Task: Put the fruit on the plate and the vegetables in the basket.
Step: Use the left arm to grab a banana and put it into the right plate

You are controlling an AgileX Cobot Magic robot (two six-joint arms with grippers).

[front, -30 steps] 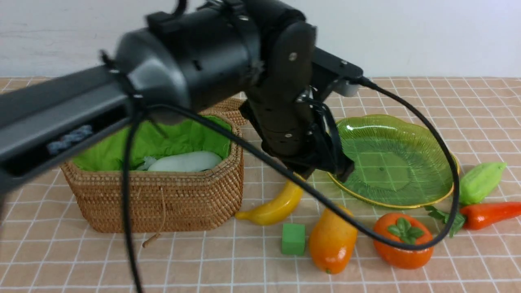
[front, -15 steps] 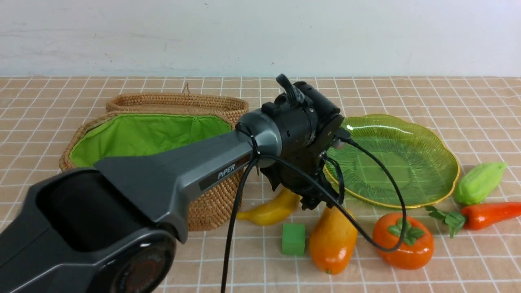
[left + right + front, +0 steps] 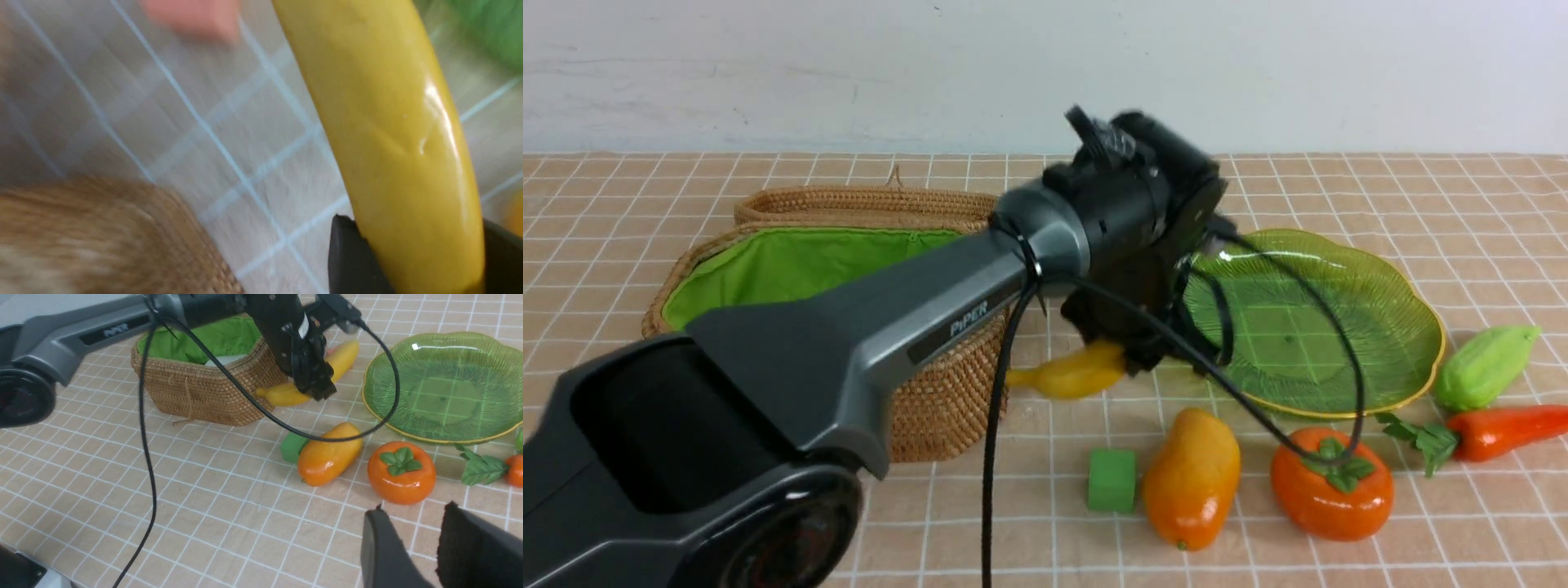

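My left gripper (image 3: 1145, 357) is shut on the yellow banana (image 3: 1076, 373), which hangs just above the table between the wicker basket (image 3: 947, 400) and the green plate (image 3: 1339, 269). In the left wrist view the banana (image 3: 392, 122) fills the gap between the dark fingers (image 3: 347, 253). The mango (image 3: 1191, 478) and the persimmon (image 3: 1331, 483) lie in front of the plate. The light green gourd (image 3: 1486, 365) and the carrot (image 3: 1503, 429) lie to its right. A white radish (image 3: 224, 360) shows inside the basket. My right gripper (image 3: 414, 510) hovers open near the persimmon (image 3: 401, 472), holding nothing.
A small green cube (image 3: 1111, 479) sits beside the mango. A salmon cube (image 3: 192, 16) lies on the checked cloth behind the banana. The left arm and its black cable (image 3: 992, 457) cross in front of the basket.
The left gripper came down beside the plate, closed on the banana and raised it off the cloth. The right gripper stays as it was.
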